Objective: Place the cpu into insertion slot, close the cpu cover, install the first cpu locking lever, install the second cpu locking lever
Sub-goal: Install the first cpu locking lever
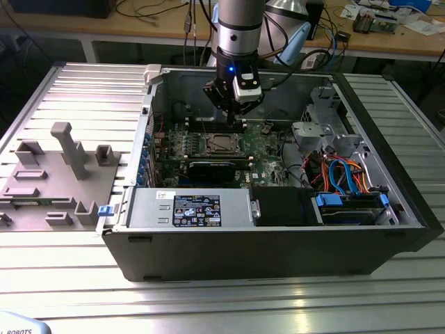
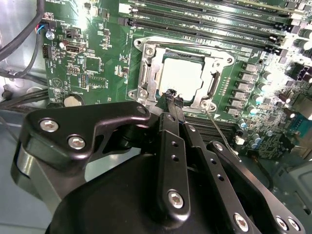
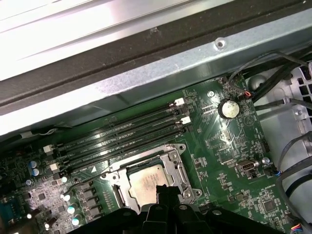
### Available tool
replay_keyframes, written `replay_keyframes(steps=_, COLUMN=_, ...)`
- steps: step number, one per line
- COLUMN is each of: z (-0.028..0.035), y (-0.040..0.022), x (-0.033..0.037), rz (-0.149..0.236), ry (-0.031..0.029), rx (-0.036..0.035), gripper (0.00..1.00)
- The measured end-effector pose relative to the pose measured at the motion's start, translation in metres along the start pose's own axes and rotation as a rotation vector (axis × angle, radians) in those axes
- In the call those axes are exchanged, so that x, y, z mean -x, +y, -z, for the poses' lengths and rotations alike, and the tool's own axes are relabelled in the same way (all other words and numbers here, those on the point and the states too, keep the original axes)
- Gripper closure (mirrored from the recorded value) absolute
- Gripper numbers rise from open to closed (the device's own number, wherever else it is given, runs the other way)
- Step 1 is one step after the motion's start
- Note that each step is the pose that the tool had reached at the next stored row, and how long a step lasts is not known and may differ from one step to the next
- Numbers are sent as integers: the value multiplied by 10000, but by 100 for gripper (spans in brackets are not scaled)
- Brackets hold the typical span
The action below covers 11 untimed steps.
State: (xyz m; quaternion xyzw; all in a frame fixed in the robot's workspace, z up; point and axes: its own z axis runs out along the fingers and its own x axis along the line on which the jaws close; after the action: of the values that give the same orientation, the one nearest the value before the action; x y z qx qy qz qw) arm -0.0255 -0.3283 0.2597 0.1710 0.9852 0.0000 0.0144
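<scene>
The cpu [image 2: 181, 78] lies pale and silvery in the insertion slot [image 1: 221, 142] of the green motherboard [image 2: 92, 63]. The cpu cover [image 2: 148, 73] rests flat around it, so the chip shows through the cover's window. In the first wrist view the cpu [image 3: 145, 184] sits inside the cover frame [image 3: 174, 168]. My gripper [image 2: 171, 95] is shut with nothing between its fingers, and its tips hang just above the socket's edge. A thin wire locking lever [image 2: 217, 126] sticks out beside the socket, unlatched. In the exterior view the gripper [image 1: 233, 117] hovers above the socket, inside the open case.
Long black memory slots [image 3: 126, 134] run beside the socket. A grey case wall [image 3: 146, 83] stands close behind them. Cable bundles [image 1: 341, 174] and a drive cage [image 1: 316, 129] fill the case on the exterior view's right. A grey fixture block [image 1: 59, 174] stands outside the case.
</scene>
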Motion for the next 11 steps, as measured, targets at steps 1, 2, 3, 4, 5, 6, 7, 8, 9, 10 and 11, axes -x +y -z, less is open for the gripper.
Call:
replay_keyframes(steps=1, z=0, y=0, x=0, rz=21, ry=0, rx=0, gripper=89)
replay_keyframes(steps=2, z=0, y=0, x=0, rz=35, ry=0, rx=1, gripper=89)
replay_keyframes(steps=3, z=0, y=0, x=0, rz=66, ry=0, rx=2, gripper=89)
replay_keyframes(steps=4, z=0, y=0, x=0, rz=85, ry=1, rx=2, gripper=89)
replay_keyframes(steps=5, z=0, y=0, x=0, rz=100, ry=0, rx=3, gripper=89)
replay_keyframes(steps=6, z=0, y=0, x=0, rz=126, ry=0, rx=3, gripper=89)
replay_keyframes(steps=7, z=0, y=0, x=0, rz=162, ry=0, rx=5, gripper=89)
replay_keyframes(steps=8, z=0, y=0, x=0, rz=182, ry=1, rx=5, gripper=89)
replay_keyframes(steps=9, z=0, y=0, x=0, rz=196, ry=1, rx=5, gripper=89)
replay_keyframes(steps=10, z=0, y=0, x=0, rz=217, ry=1, rx=6, gripper=89)
replay_keyframes(steps=11, z=0, y=0, x=0, rz=233, ry=1, rx=7, gripper=89)
